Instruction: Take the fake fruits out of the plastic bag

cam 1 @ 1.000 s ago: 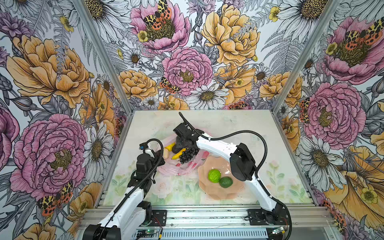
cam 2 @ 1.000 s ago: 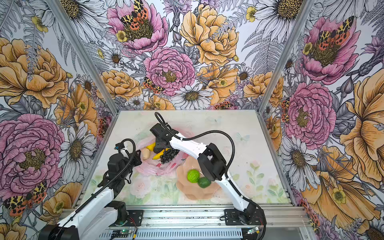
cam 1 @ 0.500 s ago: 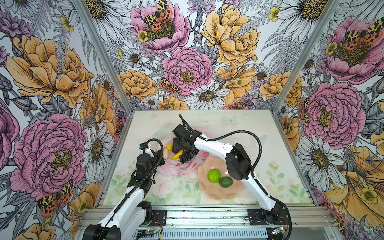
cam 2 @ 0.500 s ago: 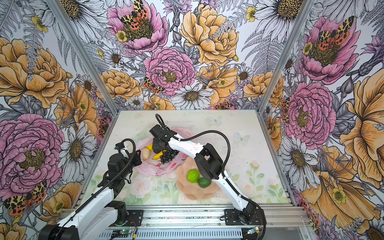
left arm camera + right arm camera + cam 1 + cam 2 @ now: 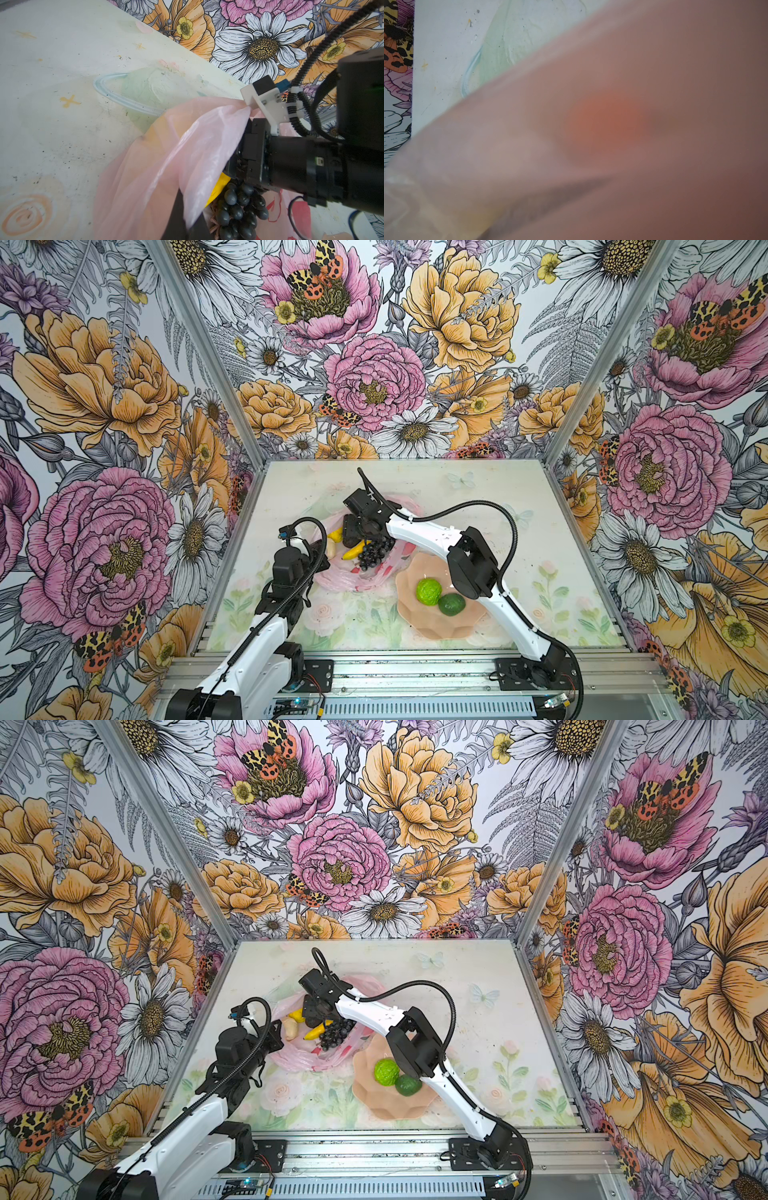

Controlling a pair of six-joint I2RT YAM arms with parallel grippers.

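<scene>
The right gripper (image 5: 353,534) sits inside the bag (image 5: 345,578), just above the banana (image 5: 354,551) and grapes (image 5: 374,552), its grip state hidden, while the left gripper (image 5: 321,549) clenches the bag's edge

The right gripper (image 5: 352,536) sits in the mouth of the bag (image 5: 345,580). The banana (image 5: 353,551) and grape bunch (image 5: 374,552) lie just before its fingers. The lemon (image 5: 335,535) and lump (image 5: 331,548) lie to their left, beside the left gripper (image 5: 319,548) at the bag's rim. Farther right, the plate (image 5: 432,627) carries the citrus (image 5: 429,591) and avocado (image 5: 451,604).

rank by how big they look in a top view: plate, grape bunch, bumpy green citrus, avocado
plate
grape bunch
bumpy green citrus and avocado: nearly alike, left unranked
</scene>
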